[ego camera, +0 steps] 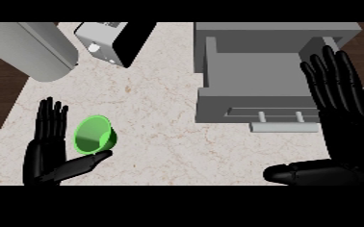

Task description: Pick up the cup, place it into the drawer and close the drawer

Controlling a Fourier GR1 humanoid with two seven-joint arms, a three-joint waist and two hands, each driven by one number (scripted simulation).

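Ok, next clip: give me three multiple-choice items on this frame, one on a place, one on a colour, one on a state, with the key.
1. Where does the cup lie?
A. on the counter by the left hand
B. inside the drawer
C. in the right hand

2. What colour is the cup?
A. red
B. green
C. blue

3. How is the drawer?
A. shut
B. removed
C. pulled open

Key: 1 A, it lies on the marble between the left fingers and thumb; 2 B, bright green; 3 C, its tray shows, with nothing in it, beside the open right hand.
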